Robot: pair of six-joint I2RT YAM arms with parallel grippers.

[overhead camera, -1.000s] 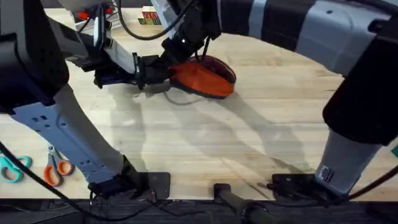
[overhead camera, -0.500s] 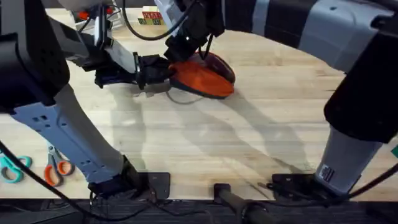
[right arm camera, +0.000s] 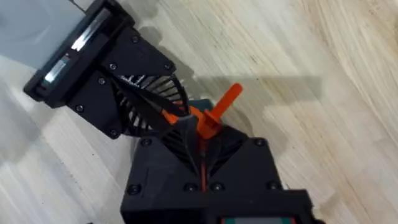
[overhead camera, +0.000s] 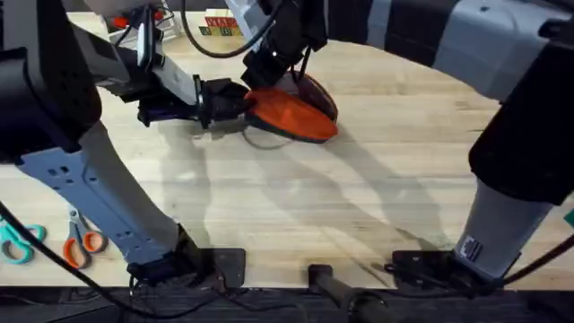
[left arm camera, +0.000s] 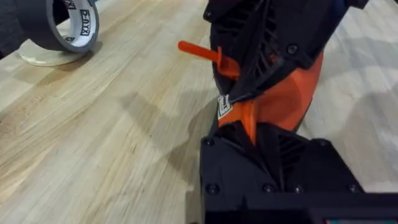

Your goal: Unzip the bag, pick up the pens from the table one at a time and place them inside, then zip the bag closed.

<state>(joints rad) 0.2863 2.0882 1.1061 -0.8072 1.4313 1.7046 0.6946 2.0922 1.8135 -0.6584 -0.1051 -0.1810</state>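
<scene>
Both grippers are working the bag (overhead camera: 291, 115) in the upper middle of the overhead frame: left gripper (overhead camera: 240, 100) has its jaws pinched on the bag's end, right gripper (overhead camera: 272, 72) has its jaws clamped on the orange zipper pull (right arm camera: 214, 112). No pens lying loose on the bench (overhead camera: 359, 197) that I can spot, so I'd guess this is the final zipping.

Two pairs of scissors (overhead camera: 54, 242) are lying together (one orange-handled, one teal) — and a tape roll (left arm camera: 59, 25) is sitting apart.
</scene>
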